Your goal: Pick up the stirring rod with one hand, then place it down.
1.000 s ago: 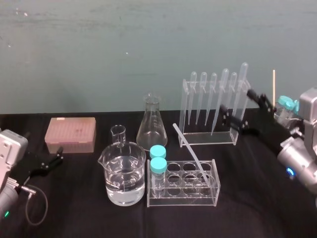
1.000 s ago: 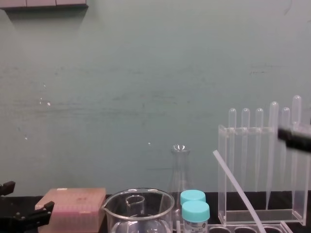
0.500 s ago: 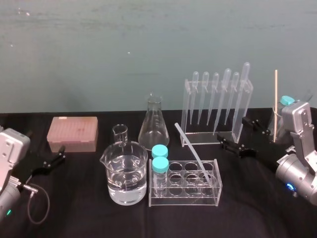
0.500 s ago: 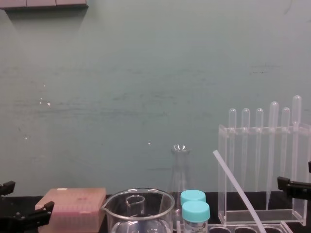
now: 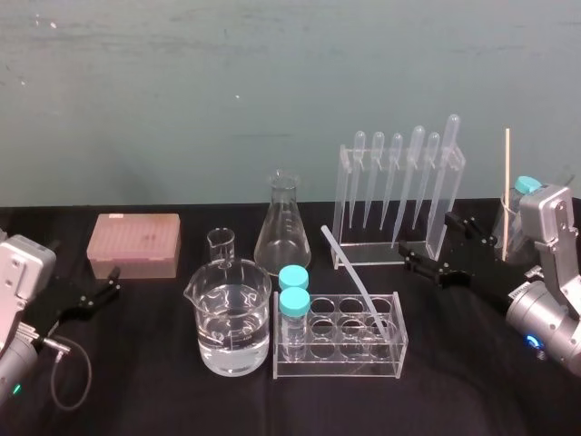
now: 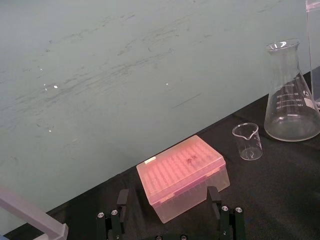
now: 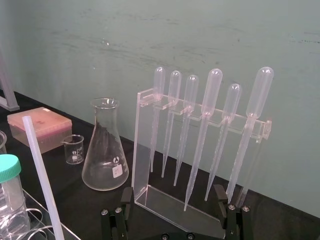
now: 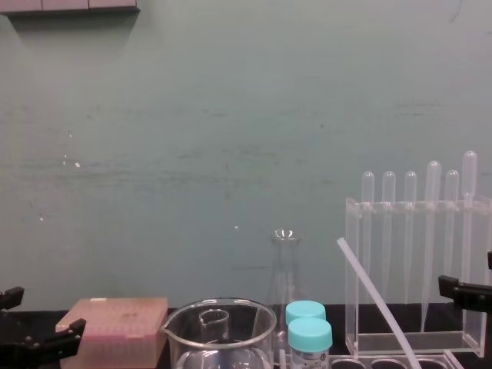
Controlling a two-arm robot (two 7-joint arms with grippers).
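Now | stirring rod (image 5: 348, 269): straight, translucent, leaning in clear tube rack (image 5: 336, 366); right gripper (image 5: 430, 243): fingers wide; left gripper (image 5: 111, 281): fingers wide

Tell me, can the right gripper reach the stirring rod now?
Probably yes. The open right gripper sits near the stirring rod, which leans out of the tube rack; nothing stands between them, though the pipette rack is close.

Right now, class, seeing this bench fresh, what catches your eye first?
The pipette rack holding six bulb-topped pipettes stands tall at back right, the open right gripper just beside it. In front, the stirring rod leans out of the tube rack, beside two teal-capped vials and a water-filled beaker. The left gripper sits parked, open, far left.
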